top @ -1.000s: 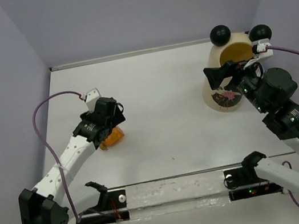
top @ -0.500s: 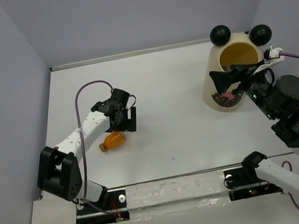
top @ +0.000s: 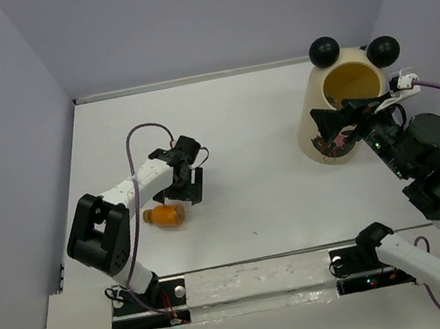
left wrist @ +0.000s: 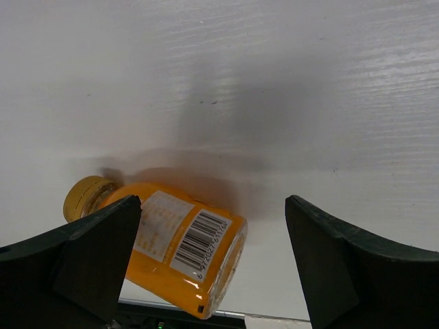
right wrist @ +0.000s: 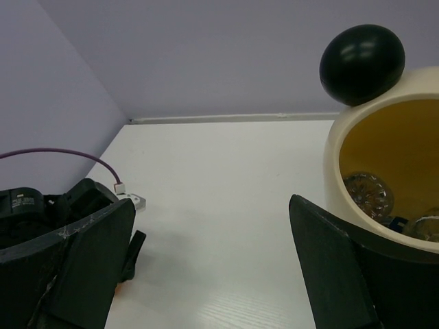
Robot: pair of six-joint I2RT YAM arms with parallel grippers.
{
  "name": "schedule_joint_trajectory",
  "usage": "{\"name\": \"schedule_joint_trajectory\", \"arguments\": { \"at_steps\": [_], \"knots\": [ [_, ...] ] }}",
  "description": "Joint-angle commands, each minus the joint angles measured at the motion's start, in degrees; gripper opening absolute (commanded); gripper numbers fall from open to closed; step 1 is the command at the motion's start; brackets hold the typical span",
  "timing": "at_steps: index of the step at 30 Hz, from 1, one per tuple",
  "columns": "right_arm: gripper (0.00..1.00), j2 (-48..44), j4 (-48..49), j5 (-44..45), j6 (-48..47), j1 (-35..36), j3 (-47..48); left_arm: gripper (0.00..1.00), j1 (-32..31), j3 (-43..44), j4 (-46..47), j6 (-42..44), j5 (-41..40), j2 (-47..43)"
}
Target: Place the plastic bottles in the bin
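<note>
Orange plastic bottle (top: 166, 215) lying on its side on the white tabletop (top: 256, 175), just below the spread left end effector (top: 184, 193).

From the left wrist, the bottle (left wrist: 182, 243) sits between the wide-apart fingers, nearer the left one, with its yellow cap beside that fingertip; nothing is pinched. The right end effector (top: 337, 115), also spread and holding nothing, hangs at the mouth of the tall cream-yellow bin with black ball ears (top: 317, 100), where clear bottles (right wrist: 368, 192) lie inside.
</note>
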Motion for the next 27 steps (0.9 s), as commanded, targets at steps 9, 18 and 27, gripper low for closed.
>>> {"name": "schedule_joint_trajectory", "arguments": {
  "at_steps": [9,18,27],
  "knots": [
    [0.96,4.24,0.22,-20.29,-0.24,0.24,0.02,0.99,-2.95,4.32,4.37,-3.10,-3.07,-3.43],
    [0.96,11.53,9.71,-22.52,6.36,7.69,-4.38,0.99,-2.95,14.87,14.31,-6.09,-3.15,-24.23],
    [0.97,33.11,15.51,-6.85,4.43,29.85,-0.43,0.99,-2.86,13.03,27.94,-9.96,-16.51,-49.74]
  ]
}}
